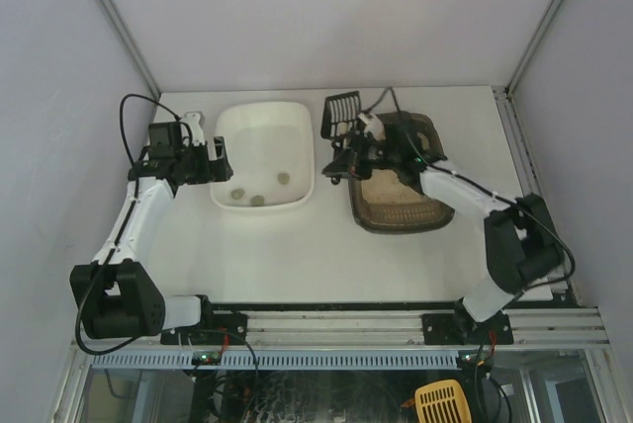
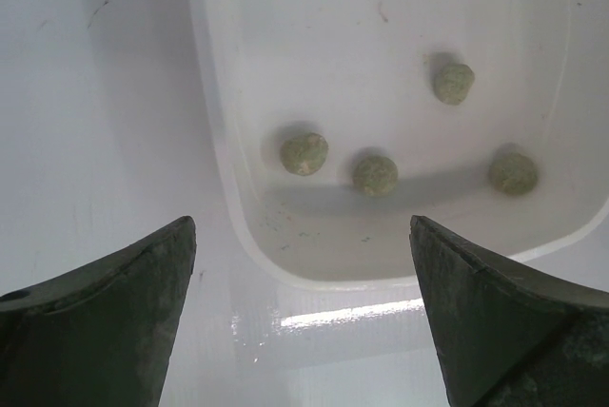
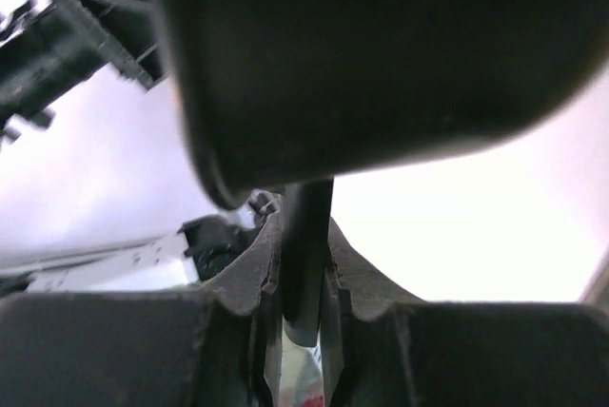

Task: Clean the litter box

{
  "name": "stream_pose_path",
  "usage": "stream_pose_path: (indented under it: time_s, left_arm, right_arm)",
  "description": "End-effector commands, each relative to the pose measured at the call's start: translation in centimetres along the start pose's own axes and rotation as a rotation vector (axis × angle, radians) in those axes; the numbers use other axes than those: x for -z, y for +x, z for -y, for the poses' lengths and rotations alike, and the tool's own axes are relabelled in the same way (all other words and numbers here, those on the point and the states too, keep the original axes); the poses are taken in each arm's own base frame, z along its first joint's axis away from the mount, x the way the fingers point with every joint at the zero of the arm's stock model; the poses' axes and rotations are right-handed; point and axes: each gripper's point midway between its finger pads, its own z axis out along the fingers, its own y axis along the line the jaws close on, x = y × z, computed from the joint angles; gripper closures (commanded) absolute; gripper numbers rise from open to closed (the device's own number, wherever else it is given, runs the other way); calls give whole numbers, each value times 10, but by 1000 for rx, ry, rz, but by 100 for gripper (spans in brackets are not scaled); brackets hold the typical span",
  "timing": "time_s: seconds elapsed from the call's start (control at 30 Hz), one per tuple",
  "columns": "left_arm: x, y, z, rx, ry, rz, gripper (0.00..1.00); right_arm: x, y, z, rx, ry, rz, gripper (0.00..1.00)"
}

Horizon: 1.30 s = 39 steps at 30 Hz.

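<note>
Scoop [image 1: 342, 110] in right hand [image 3: 304, 279] hangs between tub [image 1: 262, 208] and litter box [image 1: 401, 228].

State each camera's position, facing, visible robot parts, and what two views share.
Top external: above and behind, looking down at left arm, right arm, tub, litter box.
Left wrist: looks down past open left hand into tub holding four lumps.
Right wrist: looks along right hand shut on scoop.
Shared: top and left wrist both show the tub.

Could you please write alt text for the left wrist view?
Four round grey-green clumps lie in a white tub on a white table, seen from above. The two dark fingers of the open left pincer frame the bottom corners.
</note>
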Motion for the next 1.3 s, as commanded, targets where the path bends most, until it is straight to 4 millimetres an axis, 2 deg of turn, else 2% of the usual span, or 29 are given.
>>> stream_pose_path:
  time_s: [0.0, 0.07, 0.17, 0.3, 0.43, 0.53, 0.63, 0.7, 0.77, 0.83, 0.87, 0.9, 0.93, 0.97, 1.03, 1.07, 1.1, 1.2, 1.27]
  left_arm:
    - [16, -21, -21, 98, -44, 54, 3]
    - [17, -20, -39, 140, -97, 51, 3]
    - [19, -20, -57, 203, -136, 37, 4]
    - [25, -23, -68, 250, -157, 46, 4]
    - [31, -27, -69, 257, -166, 72, 4]
    - [32, -29, -63, 257, -136, 78, 4]
    - [32, -32, -54, 248, -101, 75, 5]
    - [33, -43, -46, 205, -113, 72, 5]
    - [38, -66, -37, 156, -185, 97, 4]
    - [52, -108, -13, 151, -258, 194, 1]
    - [53, -123, 3, 159, -292, 228, 0]
    - [53, -136, 24, 177, -298, 265, 0]
    - [52, -147, 47, 200, -277, 297, 0]
    - [46, -154, 72, 224, -241, 314, 0]
    - [26, -158, 121, 303, -150, 333, 0]
    - [15, -160, 147, 337, -101, 353, 0]
    - [5, -157, 171, 347, -71, 351, 0]
    - [-22, -140, 237, 299, -67, 322, 0]
    - [-47, -125, 267, 260, -82, 276, 0]
  right_arm:
    - [-40, 5, 33, 146, 397, -98, 100]
    - [-59, 8, 36, 249, 531, -153, 100]
    - [-76, 5, 39, 419, 761, -172, 100]
    - [-80, -13, 32, 667, 1047, -104, 100]
    - [-89, -23, 22, 785, 1135, -55, 100]
    - [-87, -32, 12, 846, 1168, 11, 100]
    - [-71, -45, -5, 862, 1203, 102, 100]
    - [-44, -56, -23, 822, 1196, 185, 100]
    - [-8, -67, -41, 755, 1141, 284, 100]
    - [32, -73, -51, 672, 1032, 359, 100]
    - [53, -79, -45, 614, 983, 388, 100]
    - [70, -73, -47, 565, 906, 394, 100]
    - [94, -77, -39, 490, 863, 423, 100]
    - [112, -73, -34, 437, 818, 436, 100]
    - [148, -62, -20, 342, 767, 471, 100]
    - [167, -53, -20, 308, 737, 496, 100]
    - [179, -46, -9, 269, 752, 509, 100]
    - [220, -15, 2, 212, 759, 590, 100]
    - [246, 1, 5, 185, 777, 647, 100]
